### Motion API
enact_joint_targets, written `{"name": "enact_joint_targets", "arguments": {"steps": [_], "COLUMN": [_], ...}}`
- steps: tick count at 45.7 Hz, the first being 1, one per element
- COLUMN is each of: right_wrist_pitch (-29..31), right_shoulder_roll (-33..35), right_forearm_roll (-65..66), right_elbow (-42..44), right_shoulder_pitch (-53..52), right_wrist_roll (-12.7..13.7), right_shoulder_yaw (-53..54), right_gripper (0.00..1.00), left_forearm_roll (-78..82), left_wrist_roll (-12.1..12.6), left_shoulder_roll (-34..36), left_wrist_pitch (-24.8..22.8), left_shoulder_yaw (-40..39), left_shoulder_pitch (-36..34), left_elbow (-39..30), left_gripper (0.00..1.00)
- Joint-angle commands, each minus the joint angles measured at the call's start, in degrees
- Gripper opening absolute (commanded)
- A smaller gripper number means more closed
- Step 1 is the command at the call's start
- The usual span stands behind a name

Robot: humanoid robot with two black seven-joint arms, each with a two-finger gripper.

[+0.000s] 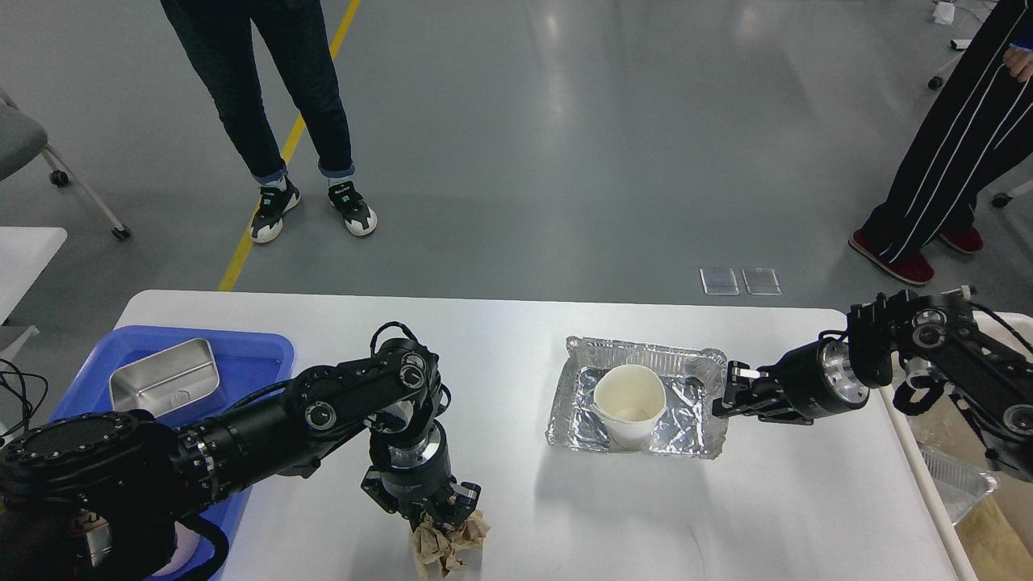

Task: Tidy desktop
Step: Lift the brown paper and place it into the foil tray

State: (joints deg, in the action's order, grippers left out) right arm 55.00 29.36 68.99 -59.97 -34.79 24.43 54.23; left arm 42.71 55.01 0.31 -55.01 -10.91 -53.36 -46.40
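Observation:
The white desktop (791,500) fills the lower part of the head view. A crumpled brown paper ball (440,550) lies at its front edge. My left gripper (436,520) points straight down and its fingers are closed on the top of the ball. A foil tray (690,420) sits right of centre with a white paper cup (628,403) standing in it. My right gripper (729,394) is against the tray's right rim. Its dark fingers cannot be told apart.
A blue plastic tray (250,355) at the left edge holds a metal tin (164,378). A cream bin (960,476) with foil and paper stands off the right edge. Two people stand on the floor beyond the table.

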Motion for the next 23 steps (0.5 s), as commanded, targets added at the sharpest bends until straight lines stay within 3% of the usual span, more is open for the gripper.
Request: {"name": "enact_joint_targets", "arguments": {"steps": [1,11,23], "right_wrist_pitch": [0.0,0.0,0.0], "right_shoulder_roll": [0.08,0.52,0.52], "right_forearm_roll": [0.01,-0.08,-0.35], "right_elbow": [0.03,-0.24,-0.94], "right_shoulder_pitch": [0.25,0.69,1.48], "right_wrist_roll": [0.0,0.0,0.0], "right_shoulder_yaw": [0.09,0.17,0.7], "right_gripper": [0.0,0.0,0.0], "left_forearm_roll": [0.18,-0.26,-0.7], "left_wrist_roll": [-0.01,-0.01,-0.01], "left_shoulder_roll": [0.04,1.18,6.01], "left_wrist_pitch": [0.01,0.01,0.01], "left_shoulder_yaw": [0.1,-3.68,-19.66], "left_shoulder_pitch": [-0.07,-2.01,-5.61], "left_elbow": [-0.09,-0.62,-3.43], "left_gripper": [0.02,0.0,0.0]}}
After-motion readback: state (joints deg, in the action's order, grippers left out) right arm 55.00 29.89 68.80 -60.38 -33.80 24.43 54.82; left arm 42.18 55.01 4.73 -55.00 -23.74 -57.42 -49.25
